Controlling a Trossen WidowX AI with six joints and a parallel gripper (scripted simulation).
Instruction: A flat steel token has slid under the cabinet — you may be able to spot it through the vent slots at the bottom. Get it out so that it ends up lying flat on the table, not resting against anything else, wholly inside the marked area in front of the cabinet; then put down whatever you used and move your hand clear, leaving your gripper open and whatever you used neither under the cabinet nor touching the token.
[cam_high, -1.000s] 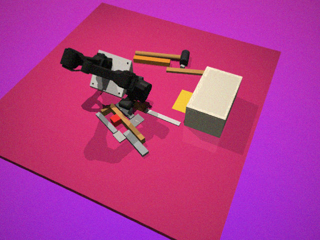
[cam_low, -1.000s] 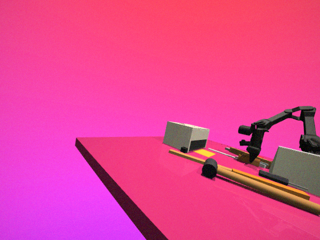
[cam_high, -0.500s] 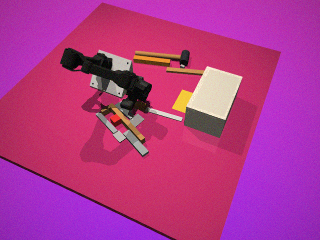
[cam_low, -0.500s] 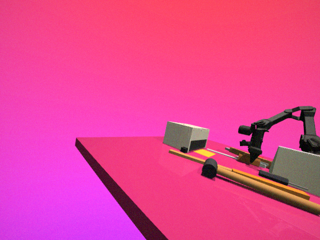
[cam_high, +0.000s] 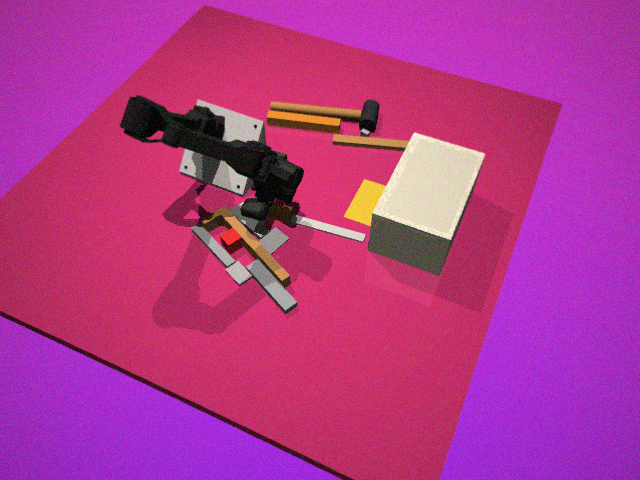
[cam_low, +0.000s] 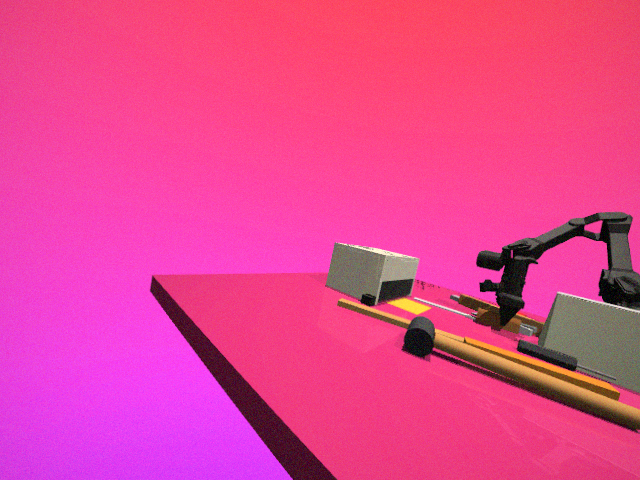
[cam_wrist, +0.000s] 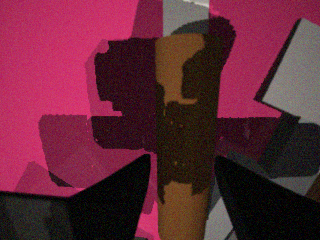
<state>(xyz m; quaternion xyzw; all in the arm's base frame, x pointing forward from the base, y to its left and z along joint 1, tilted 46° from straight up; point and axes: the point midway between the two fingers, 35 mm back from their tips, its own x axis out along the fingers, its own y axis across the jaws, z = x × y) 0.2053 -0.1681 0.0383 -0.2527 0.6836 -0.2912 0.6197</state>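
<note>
Straddling the tool's wooden handle (cam_high: 283, 210) (cam_low: 484, 316) (cam_wrist: 182, 215), the gripper (cam_high: 279, 213) (cam_low: 504, 321) (cam_wrist: 182, 161) stands with its fingers closed, one on each side, pinching it. Clock directions run from the gripper in the top view, twelve at the picture's upper edge. The tool's pale flat blade (cam_high: 333, 228) (cam_low: 444, 306) (cam_wrist: 186, 17) points between three and four, its tip near the cabinet (cam_high: 429, 186) (cam_low: 355, 271), which sits at three. The yellow area (cam_high: 361, 201) (cam_low: 410, 305) shows beside it, also toward three. The token itself cannot be made out. A mallet (cam_high: 369, 114) (cam_low: 419, 335) lies between one and two, a red block (cam_high: 231, 240) at eight.
</note>
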